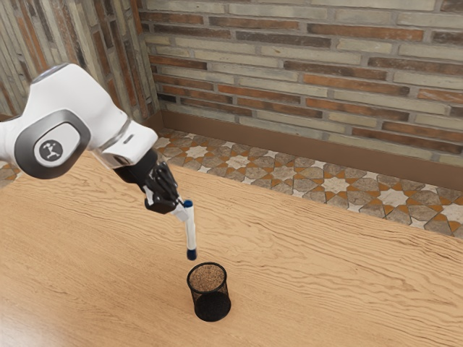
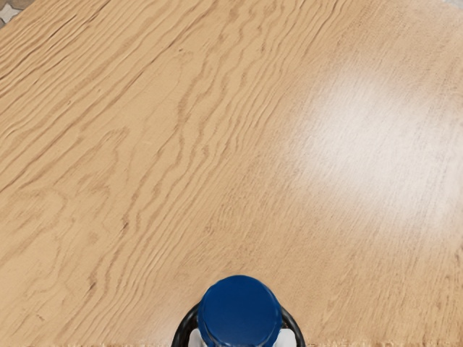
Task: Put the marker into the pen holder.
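My gripper (image 1: pixel 184 210) is shut on the upper part of the marker (image 1: pixel 191 233), a white stick with dark blue ends. The marker hangs nearly upright, its lower end a little above the pen holder's rim and slightly toward the exterior view's left. The pen holder (image 1: pixel 210 305) is a black mesh cup standing upright on the table. In the wrist view the marker's blue end (image 2: pixel 239 312) is large at the lower edge, with part of the pen holder's black rim (image 2: pixel 185 327) around it from behind.
The light wooden table (image 1: pixel 325 282) extends under the arm and around the pen holder. Beyond its far edge are a patterned tile floor (image 1: pixel 289 176) and a brick wall (image 1: pixel 311 72).
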You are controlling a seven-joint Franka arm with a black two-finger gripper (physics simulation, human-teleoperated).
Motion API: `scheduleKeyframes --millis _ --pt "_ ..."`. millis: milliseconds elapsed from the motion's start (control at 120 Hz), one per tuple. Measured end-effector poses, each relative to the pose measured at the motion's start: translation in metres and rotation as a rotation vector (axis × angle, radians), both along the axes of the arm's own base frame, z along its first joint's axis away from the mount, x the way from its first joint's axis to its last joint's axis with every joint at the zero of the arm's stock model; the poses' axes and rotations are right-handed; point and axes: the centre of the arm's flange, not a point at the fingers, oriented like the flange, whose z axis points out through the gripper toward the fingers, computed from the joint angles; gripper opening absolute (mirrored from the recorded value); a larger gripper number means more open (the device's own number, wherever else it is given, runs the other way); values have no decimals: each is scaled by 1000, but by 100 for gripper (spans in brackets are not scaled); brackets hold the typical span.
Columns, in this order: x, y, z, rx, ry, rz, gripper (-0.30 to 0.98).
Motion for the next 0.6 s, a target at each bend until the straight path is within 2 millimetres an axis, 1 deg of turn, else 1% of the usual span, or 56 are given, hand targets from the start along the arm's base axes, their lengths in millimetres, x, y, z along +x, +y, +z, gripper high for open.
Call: scheduleKeyframes --millis 67,125,217,367,450,558,600 --pt "-7 -8 -1 12 18 -36 -10" --pt "-14 -14 2 17 26 -66 -10" --pt "-23 -18 4 24 46 -101 -10" --pt "-33 -27 -7 55 90 -147 -10" --pt "-30 -31 -13 82 100 -151 -10" --pt "-14 -33 -12 114 89 -131 -10" --pt "-9 -36 -15 132 90 -128 -10"
